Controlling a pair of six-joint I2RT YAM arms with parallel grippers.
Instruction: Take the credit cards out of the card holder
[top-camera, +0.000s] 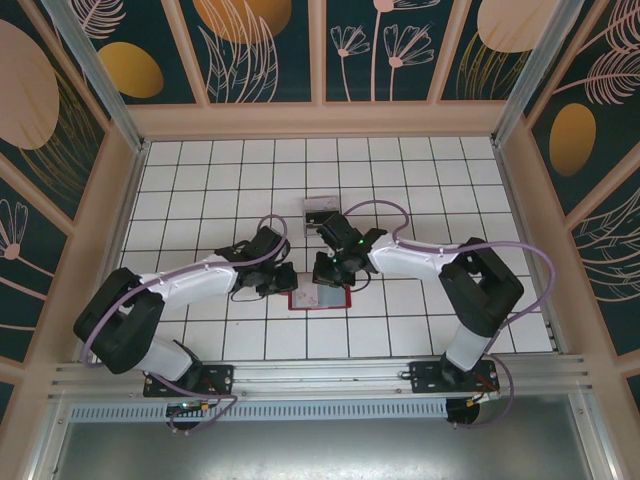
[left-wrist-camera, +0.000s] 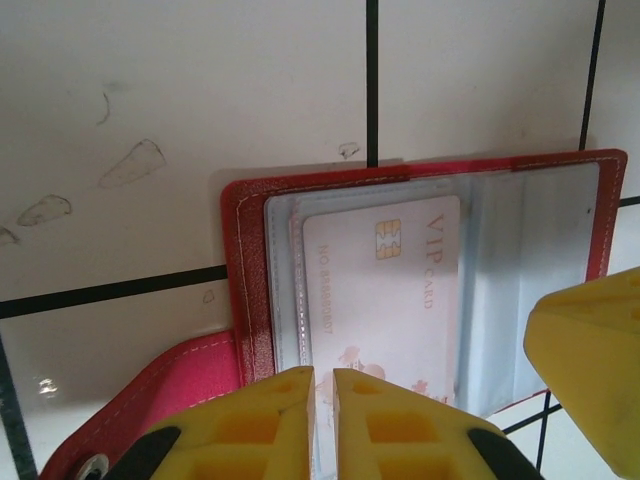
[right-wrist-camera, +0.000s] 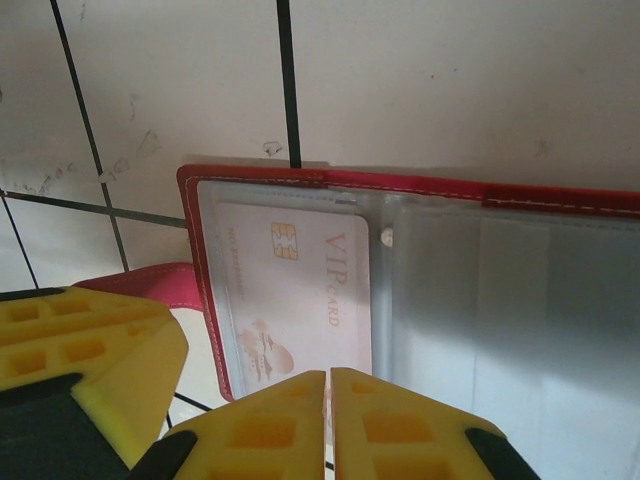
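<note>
Down low in the left wrist view, the left gripper (left-wrist-camera: 323, 378) has its yellow fingers drawn almost together over the near edge of the card holder (left-wrist-camera: 245, 262). A pale sliver of its clear sleeve sits between them, but it is not pinched there. The right gripper (right-wrist-camera: 328, 378) has its fingers pressed together at the holder's edge; whether anything lies between them I cannot tell. One of its yellow fingers (left-wrist-camera: 592, 372) juts in just beside the holder's right side.

The card holder lies open and flat on the white tiled table (top-camera: 200, 180), between the two grippers and well out from the arms' bases. It is red with white stitching, with clear grey-blue pockets inside. A pale pink credit card (left-wrist-camera: 385, 292) with a gold chip and "VIP CARD" lettering sits in one pocket. The red tab (left-wrist-camera: 150, 395) trails off to the side.

Farther back, well apart, stands a small clear plastic box (top-camera: 322, 212).
</note>
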